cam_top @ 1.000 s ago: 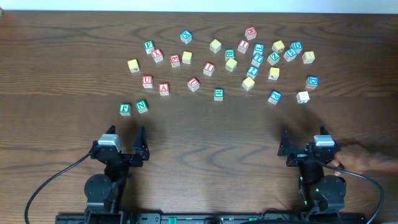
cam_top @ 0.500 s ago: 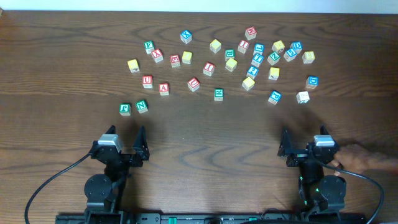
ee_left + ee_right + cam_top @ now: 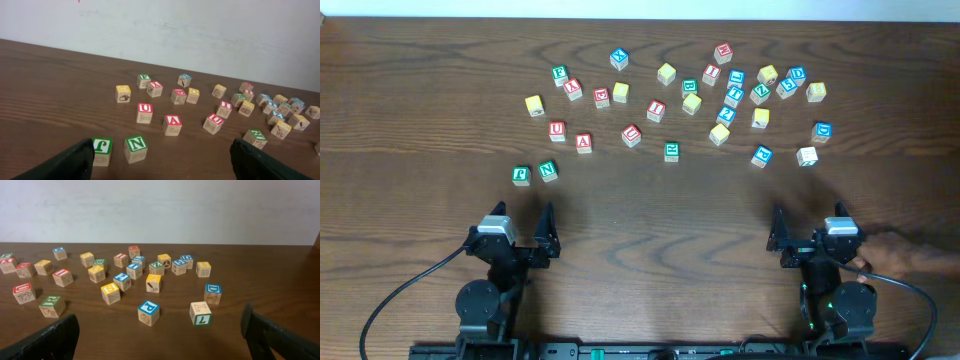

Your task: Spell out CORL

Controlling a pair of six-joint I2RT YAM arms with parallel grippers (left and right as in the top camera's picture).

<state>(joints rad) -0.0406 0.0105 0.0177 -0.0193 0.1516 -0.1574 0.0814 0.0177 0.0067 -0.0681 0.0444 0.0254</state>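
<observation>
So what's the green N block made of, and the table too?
The green N block looks like pale, unvarnished wood: its sides are light tan with a printed drawing, and the top face is painted green with a white letter. The table looks like dark brown wood or a wood-look coating. Wavy grain lines show, but I can't tell which it is.

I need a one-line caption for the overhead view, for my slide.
Small wooden letter cubes scattered on a dark wooden table beyond the open left end effector and right end effector.
</observation>
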